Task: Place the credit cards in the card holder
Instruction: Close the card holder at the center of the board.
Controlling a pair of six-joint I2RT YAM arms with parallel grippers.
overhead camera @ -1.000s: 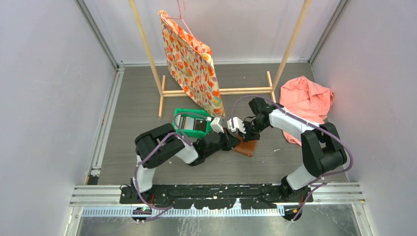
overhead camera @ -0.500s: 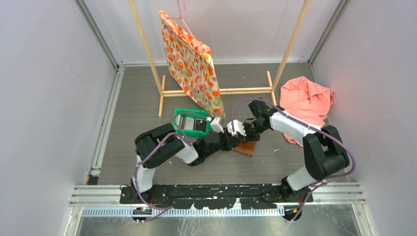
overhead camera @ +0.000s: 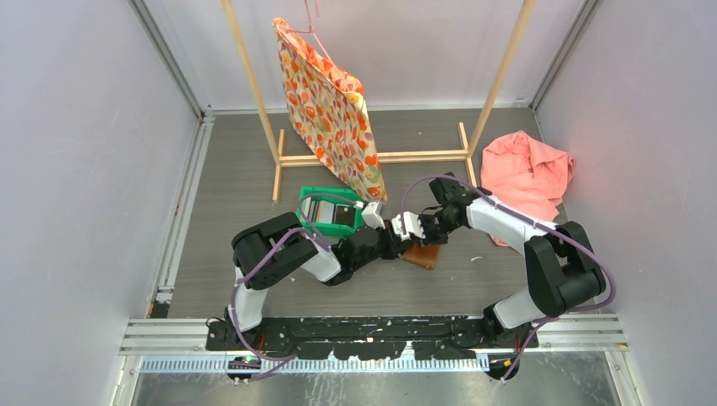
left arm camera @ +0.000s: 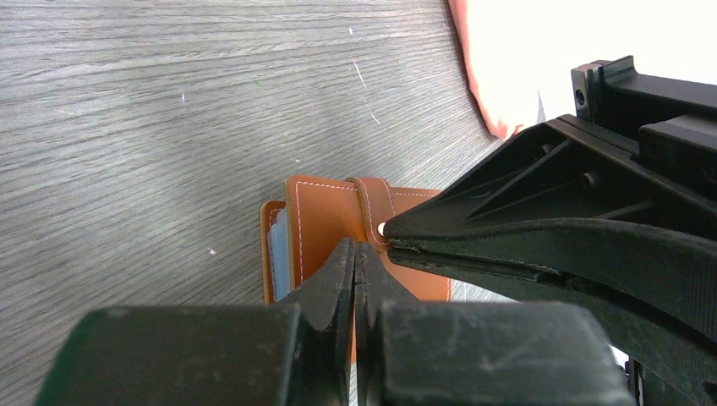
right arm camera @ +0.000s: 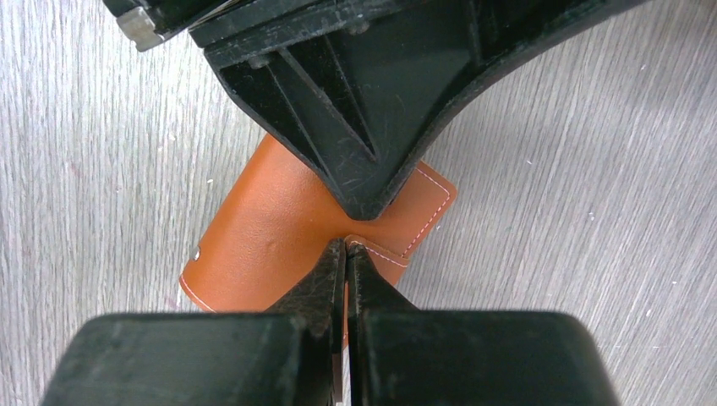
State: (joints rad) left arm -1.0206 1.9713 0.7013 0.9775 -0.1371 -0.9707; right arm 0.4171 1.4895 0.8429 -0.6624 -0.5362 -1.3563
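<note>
The card holder [overhead camera: 423, 255] is a brown leather wallet, lying folded on the grey table. In the left wrist view its strap with a round snap [left arm camera: 378, 211] faces up. The pale blue edge of a credit card [left arm camera: 276, 254] shows inside its left side. My left gripper [left arm camera: 355, 245] is shut, its tips resting on the leather cover. My right gripper [right arm camera: 347, 245] is shut too, tips meeting at the end of the strap [right arm camera: 380, 254]. The two grippers come nose to nose over the wallet, the left gripper [right arm camera: 363, 207] opposite the right gripper [left arm camera: 389, 230].
A green plastic bin [overhead camera: 328, 211] with dark contents stands just left of the wallet, behind my left arm. A wooden rack [overhead camera: 372, 157] with a hanging floral bag [overhead camera: 330, 110] stands behind. A pink cloth [overhead camera: 528, 173] lies at the right.
My right gripper has turned slightly over the wallet, and its elbow has swung right. The left arm and the wallet have stayed put.
</note>
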